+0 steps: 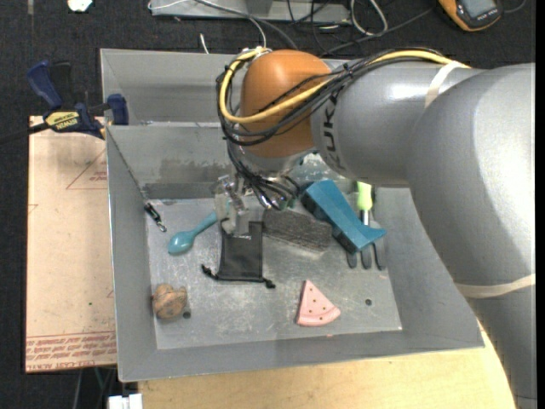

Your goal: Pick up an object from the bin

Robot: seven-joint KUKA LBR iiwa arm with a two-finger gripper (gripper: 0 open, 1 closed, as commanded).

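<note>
Gripper (237,213) sits low at the top edge of the black fabric pouch (241,261) lying mid-bin, though whether it's spread or closed I cannot tell. This looks like the grasp step, so next comes a firm pinch on limp cloth and a straight lift. Teal spoon (191,236) just left, blue brush (342,215) right, pink wedge (317,306) and brown lump (170,302) towards the grey bin's (129,254) front.

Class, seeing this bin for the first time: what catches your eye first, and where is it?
The big grey arm with its orange cover reaches in from the right, its gripper over a black cloth pouch mid-bin. Next, the pink wedge at the front and the blue tool on the right.
</note>
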